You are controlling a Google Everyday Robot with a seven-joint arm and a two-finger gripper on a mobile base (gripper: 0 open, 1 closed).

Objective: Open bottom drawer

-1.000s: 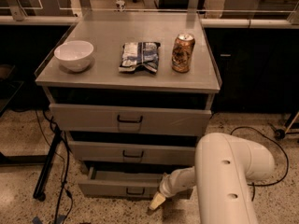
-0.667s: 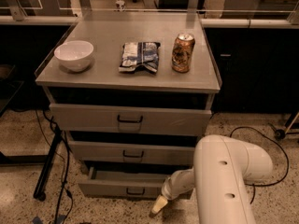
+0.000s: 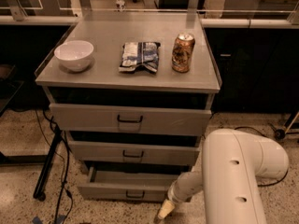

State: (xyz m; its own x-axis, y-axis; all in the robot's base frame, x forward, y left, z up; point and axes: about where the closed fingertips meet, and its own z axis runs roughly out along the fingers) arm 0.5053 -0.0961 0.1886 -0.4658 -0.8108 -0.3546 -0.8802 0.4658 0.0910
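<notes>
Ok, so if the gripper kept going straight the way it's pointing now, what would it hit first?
Probably the speckled floor. The gripper sits low, in front of the right end of the bottom drawer, aiming down and left. Depth is unclear, so it might clip the drawer front.

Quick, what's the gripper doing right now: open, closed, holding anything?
Gripper: open or closed cannot be told. It is low near the floor, just in front of the right half of the bottom drawer.
</notes>
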